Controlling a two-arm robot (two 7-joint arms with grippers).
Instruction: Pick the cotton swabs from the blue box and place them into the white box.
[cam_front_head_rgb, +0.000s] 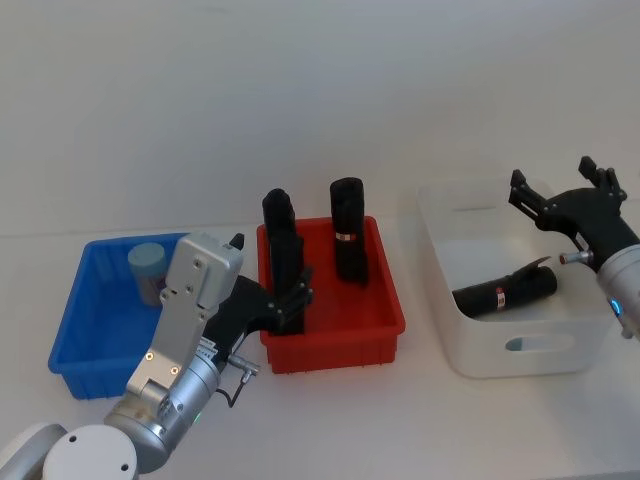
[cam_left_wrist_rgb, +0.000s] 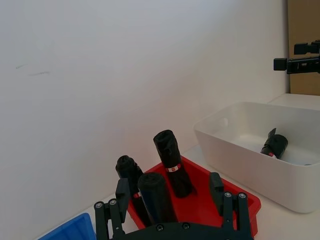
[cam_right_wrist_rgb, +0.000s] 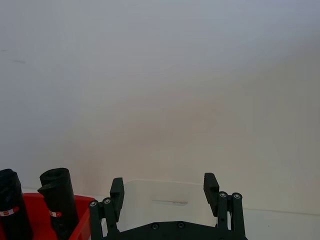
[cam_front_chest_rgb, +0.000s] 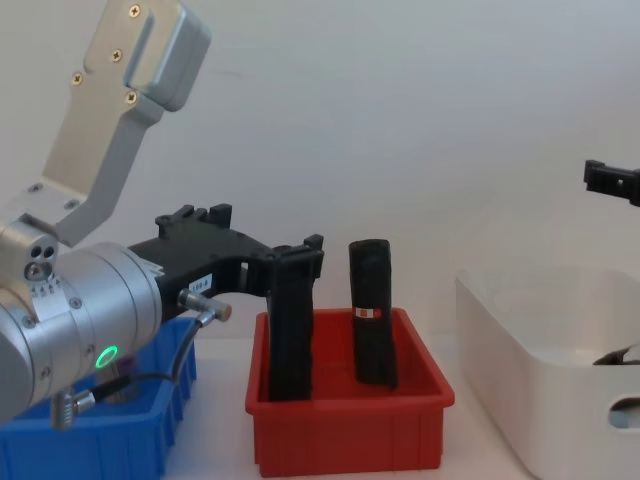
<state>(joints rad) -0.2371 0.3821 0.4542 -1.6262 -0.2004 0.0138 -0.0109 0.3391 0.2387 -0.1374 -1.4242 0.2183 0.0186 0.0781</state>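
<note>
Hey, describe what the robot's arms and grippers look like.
Both arms have silver-grey metal links with rounded joints. The left arm shows a green light, screws and a thin black cable. The left gripper and the right gripper are matte black with two-fingered linkage jaws.

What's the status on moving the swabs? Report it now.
Done: nothing; the white box holds a black pack, no swabs seen. In hand: nothing; left gripper open around a pack in the red bin, right gripper open above the white box. Left: the swab jar in the blue box.
</note>
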